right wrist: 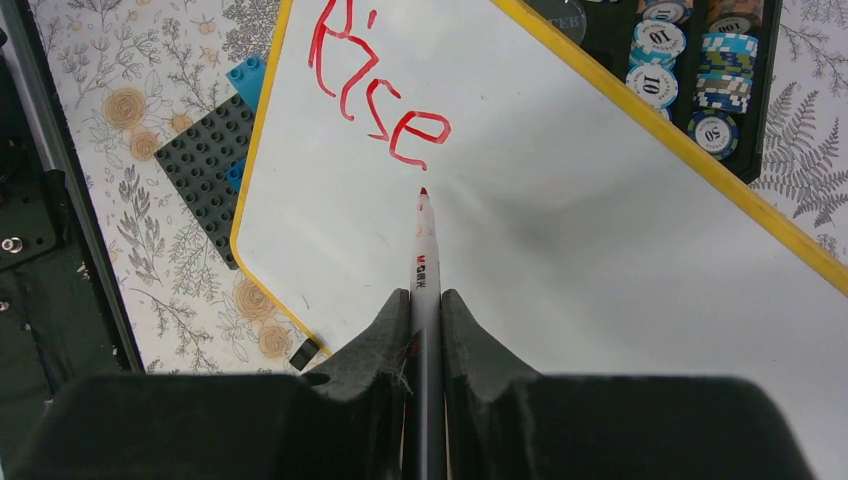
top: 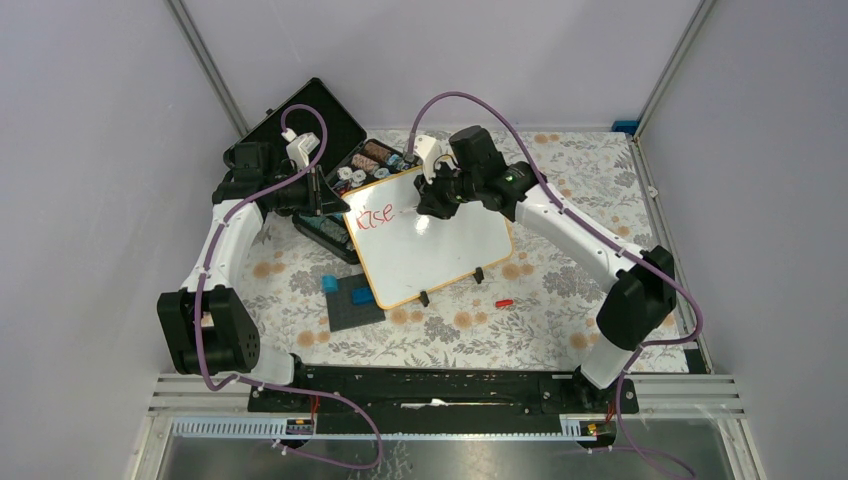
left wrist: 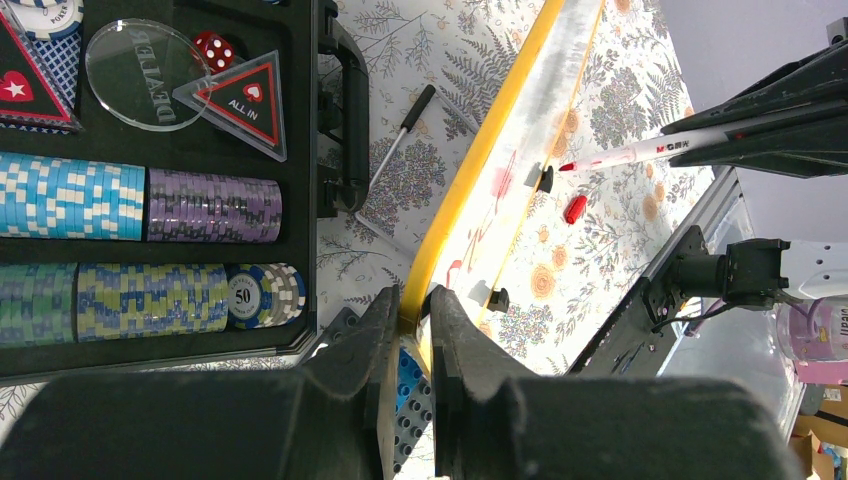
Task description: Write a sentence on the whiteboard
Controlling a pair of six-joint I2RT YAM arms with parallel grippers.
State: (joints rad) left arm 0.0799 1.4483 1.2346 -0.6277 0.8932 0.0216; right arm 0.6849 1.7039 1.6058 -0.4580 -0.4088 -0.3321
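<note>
From above, the whiteboard (top: 440, 255) lies tilted across the flowered table, its far-left corner held up above an open chip case (top: 300, 125), and a grey plate (top: 350, 305) just beside its near-left edge. The left gripper (top: 335, 205) meets the board's left edge; the right gripper (top: 432, 205) hangs over the upper half, right of the red word (top: 375, 217). A red cap (top: 504, 301) lies on the table near the board's feet.

The left wrist view shows that gripper's jaws pinched tight on the board's yellow-tan frame, bracing it. The marker (left wrist: 640, 152) reaches in from the right, its red tip close to the white surface; whether it touches I cannot tell.

The right wrist view shows those jaws clamped narrowly on the marker's barrel, tip pointing just below and right of the "e" in "Rise". Only this first word of the sentence (right wrist: 375, 95) is written.

The step in hand looks like starting the next word. To do it well, I judge: leave a clear gap after the "e", press lightly so the braced board does not slide, keep the letters level with "Rise", and leave room below for a second line
</note>
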